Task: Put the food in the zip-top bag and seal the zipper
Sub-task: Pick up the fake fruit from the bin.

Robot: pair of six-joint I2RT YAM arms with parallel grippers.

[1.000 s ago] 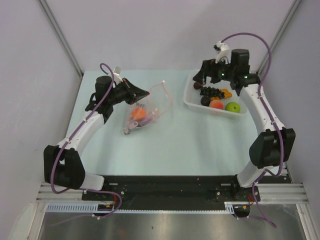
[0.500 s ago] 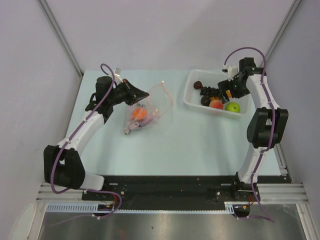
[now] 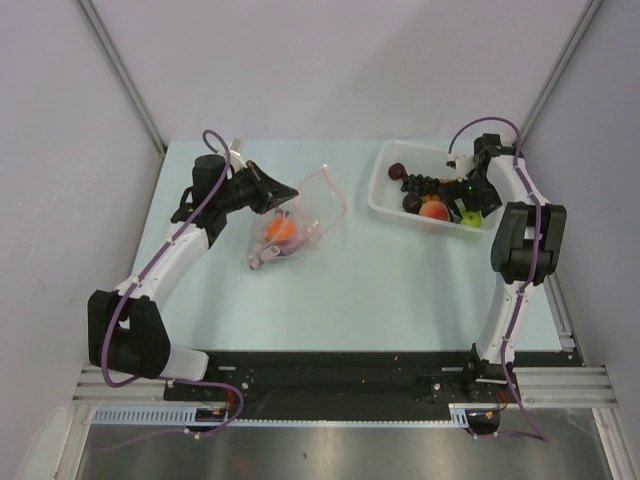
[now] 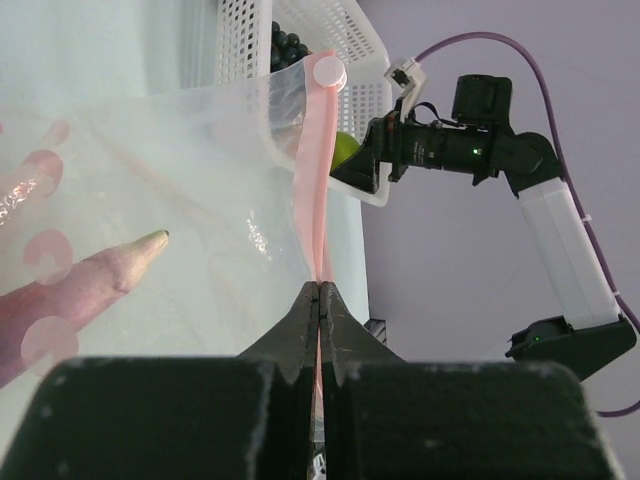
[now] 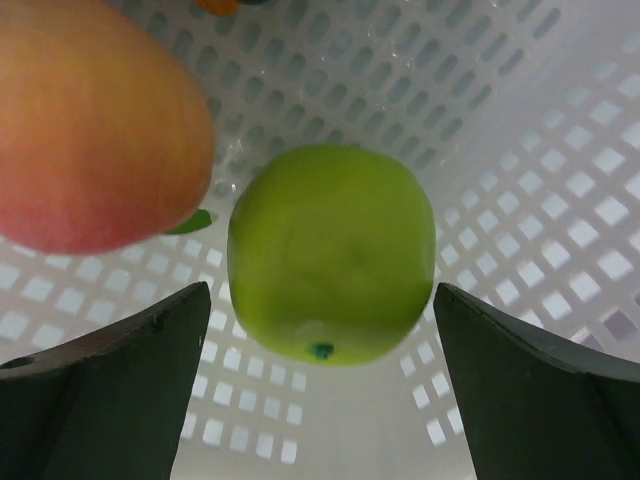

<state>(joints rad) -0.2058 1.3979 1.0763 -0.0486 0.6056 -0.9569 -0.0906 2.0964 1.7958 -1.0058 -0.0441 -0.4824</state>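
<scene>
The left end effector (image 4: 318, 300) pinches the zipper (image 4: 312, 170), lifting the mouth of the zip-top bag (image 3: 318, 205) off the tabletop (image 3: 380, 290), with the orange ball (image 3: 280, 229) inside. The right end effector (image 5: 322, 340) has dropped into the basket (image 5: 560, 130), fingers spread around the green apple (image 5: 332, 240), likely the next pick. The peach-red fruit (image 5: 90, 130) crowds one side, and the basket wall is close.

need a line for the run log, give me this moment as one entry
left gripper shut on zipper | right gripper open, straddling green apple in basket | orange ball inside zip-top bag
</scene>
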